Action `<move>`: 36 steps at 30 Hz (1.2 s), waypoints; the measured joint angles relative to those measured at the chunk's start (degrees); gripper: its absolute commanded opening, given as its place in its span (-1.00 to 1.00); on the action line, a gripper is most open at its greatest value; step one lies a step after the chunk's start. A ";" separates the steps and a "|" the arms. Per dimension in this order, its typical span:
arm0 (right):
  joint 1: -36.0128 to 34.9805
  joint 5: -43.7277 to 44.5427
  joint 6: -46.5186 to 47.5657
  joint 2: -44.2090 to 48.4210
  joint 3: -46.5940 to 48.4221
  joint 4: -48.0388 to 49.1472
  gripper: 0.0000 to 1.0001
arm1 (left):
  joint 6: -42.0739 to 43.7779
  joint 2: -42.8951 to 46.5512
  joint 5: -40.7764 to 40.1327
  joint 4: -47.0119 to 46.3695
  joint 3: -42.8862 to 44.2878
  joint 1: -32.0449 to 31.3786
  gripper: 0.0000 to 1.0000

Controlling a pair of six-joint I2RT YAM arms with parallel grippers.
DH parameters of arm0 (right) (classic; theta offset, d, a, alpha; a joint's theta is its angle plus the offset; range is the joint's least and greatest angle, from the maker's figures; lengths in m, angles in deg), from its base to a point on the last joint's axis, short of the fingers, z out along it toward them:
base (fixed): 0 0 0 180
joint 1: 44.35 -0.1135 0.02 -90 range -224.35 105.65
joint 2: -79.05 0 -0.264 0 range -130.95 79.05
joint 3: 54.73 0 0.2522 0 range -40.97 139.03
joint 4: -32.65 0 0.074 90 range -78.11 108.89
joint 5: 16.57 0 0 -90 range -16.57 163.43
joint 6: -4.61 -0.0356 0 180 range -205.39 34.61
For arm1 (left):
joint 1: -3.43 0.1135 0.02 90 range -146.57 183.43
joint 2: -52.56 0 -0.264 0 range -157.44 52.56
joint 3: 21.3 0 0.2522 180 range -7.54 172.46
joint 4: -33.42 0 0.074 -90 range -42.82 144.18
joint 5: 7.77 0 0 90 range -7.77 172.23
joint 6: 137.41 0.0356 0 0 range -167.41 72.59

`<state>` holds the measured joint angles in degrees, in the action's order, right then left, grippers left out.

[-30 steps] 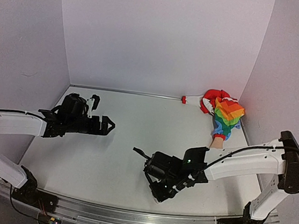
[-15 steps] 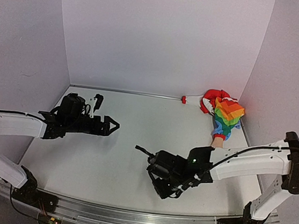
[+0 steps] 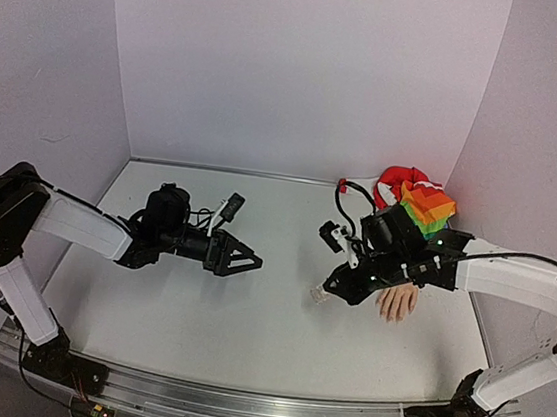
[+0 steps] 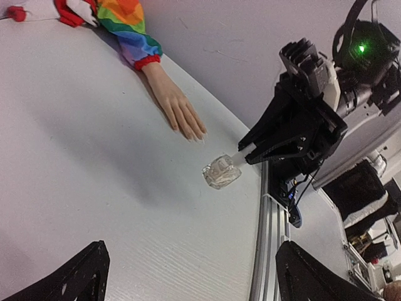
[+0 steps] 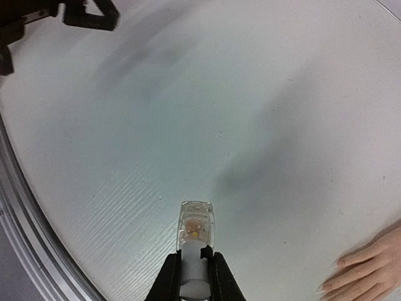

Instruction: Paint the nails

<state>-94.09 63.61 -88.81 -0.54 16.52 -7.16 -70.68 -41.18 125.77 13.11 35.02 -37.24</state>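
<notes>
Just beside the fake hand (image 3: 398, 303), my right claw (image 5: 193, 266) pinches the bottle (image 5: 196, 226) by its cap. My left claw (image 4: 191, 263) is wide, and I'd grip its light, slick body.

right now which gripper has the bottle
The right gripper, shut on the bottle by its white cap; the left gripper is open and empty.

Table (image 3: 246, 316): plain white, faint ribbed grain. Walls (image 3: 304, 71): pale lilac-white.
Fake hand (image 3: 398, 303), 3 o'clock on table: pale flesh tone. Nails (image 4: 199, 134): too small to tell colour.
Sleeve (image 3: 427, 211): rainbow bands of red, orange, yellow, green, blue. Cuff (image 4: 145, 61): red.
Bottle (image 5: 195, 227): clear, orange speck inside. Cap (image 5: 193, 279): white.
Left gripper (image 3: 241, 259), right gripper (image 3: 333, 287): black.
Arms (image 3: 65, 225): white shells, black joints.
Light (image 4: 361, 47) on right arm: green.
</notes>
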 measured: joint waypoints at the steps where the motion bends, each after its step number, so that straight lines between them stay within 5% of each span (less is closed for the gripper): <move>1: 0.33 -1.84 2.07 -0.51 1.21 -0.28 -1.00 | 0.82 -1.52 1.94 -0.15 1.42 -0.30 0.72; 7: 0.02 -11.44 8.86 -5.35 9.10 -0.98 -1.00 | 5.60 -7.66 10.29 0.01 10.96 -3.74 0.42; 16: -0.15 -16.91 11.15 -6.93 11.53 -2.44 -1.00 | 7.10 -11.33 17.05 -0.14 13.03 -7.18 0.01; 36: -0.17 -18.62 12.41 -6.93 11.55 -2.52 -1.00 | 10.46 -12.21 18.17 5.32 14.45 -7.53 0.22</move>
<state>-94.26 44.99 -76.40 -7.47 28.07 -9.68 -60.22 -53.39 143.94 18.43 49.47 -44.77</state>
